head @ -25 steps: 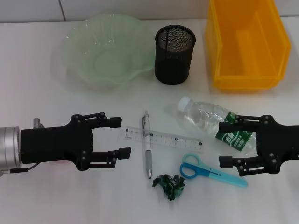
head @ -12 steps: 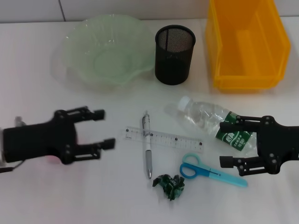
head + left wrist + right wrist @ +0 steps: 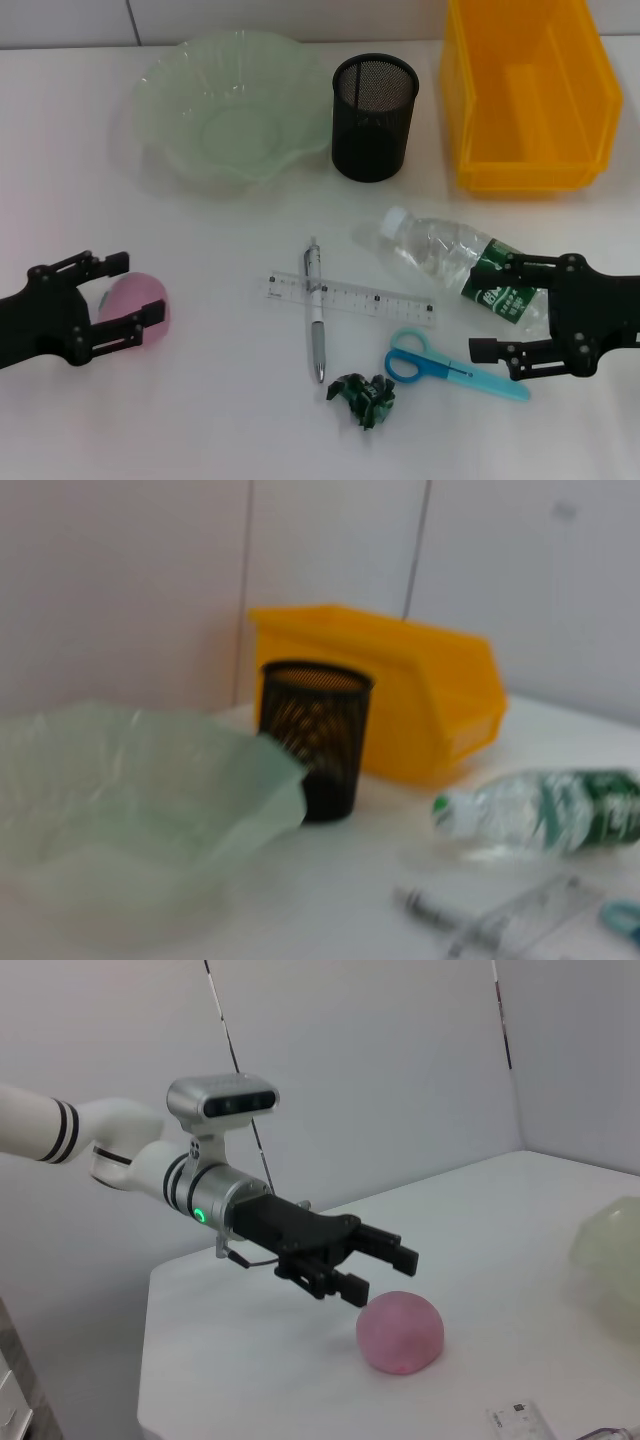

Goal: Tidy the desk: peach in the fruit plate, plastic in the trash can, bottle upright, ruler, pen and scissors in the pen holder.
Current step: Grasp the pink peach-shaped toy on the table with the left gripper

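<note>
A pink peach (image 3: 138,296) lies at the left of the desk, and my left gripper (image 3: 137,290) stands open with its fingertips reaching over it. In the right wrist view that gripper (image 3: 378,1273) hovers just above the peach (image 3: 400,1332). The clear bottle (image 3: 435,250) lies on its side, with my open right gripper (image 3: 488,307) over its green label end. Ruler (image 3: 350,298) and pen (image 3: 317,325) lie crossed mid-desk. The blue scissors (image 3: 440,368) and crumpled green plastic (image 3: 362,395) are near the front. At the back stand the green fruit plate (image 3: 180,80), black mesh pen holder (image 3: 372,115) and yellow trash can (image 3: 530,120).
The left wrist view shows the plate (image 3: 120,810), pen holder (image 3: 315,735), yellow bin (image 3: 400,700) and lying bottle (image 3: 540,815) from low over the desk. A white wall runs behind the desk.
My left gripper has drawn back to the left, and the pink peach it was covering now shows between its fingertips. The right gripper has barely moved.
</note>
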You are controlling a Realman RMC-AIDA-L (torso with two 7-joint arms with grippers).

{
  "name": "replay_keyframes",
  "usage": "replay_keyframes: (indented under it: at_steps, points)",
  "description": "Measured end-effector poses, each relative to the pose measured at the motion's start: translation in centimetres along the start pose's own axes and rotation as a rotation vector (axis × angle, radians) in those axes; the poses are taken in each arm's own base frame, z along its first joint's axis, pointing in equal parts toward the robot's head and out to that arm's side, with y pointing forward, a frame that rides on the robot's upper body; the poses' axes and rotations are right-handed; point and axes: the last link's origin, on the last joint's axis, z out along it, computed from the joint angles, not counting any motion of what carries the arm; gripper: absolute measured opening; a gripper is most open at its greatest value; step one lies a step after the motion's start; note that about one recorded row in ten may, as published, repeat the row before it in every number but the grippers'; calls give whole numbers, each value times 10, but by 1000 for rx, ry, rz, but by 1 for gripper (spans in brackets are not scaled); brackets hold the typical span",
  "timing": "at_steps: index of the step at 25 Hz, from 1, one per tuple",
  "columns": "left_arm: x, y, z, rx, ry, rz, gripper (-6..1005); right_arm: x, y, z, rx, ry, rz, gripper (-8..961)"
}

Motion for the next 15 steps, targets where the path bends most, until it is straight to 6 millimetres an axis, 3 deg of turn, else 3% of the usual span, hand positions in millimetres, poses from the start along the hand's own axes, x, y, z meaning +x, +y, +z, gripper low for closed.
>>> replay_keyframes:
  at_steps: [11,15]
  points:
    - [-16,-16,2,124,-100,14,760,0,0,0,-1,2,0,827]
    - [-17,-18,1,136,-108,18,666,0,0,0,-1,2,3,827]
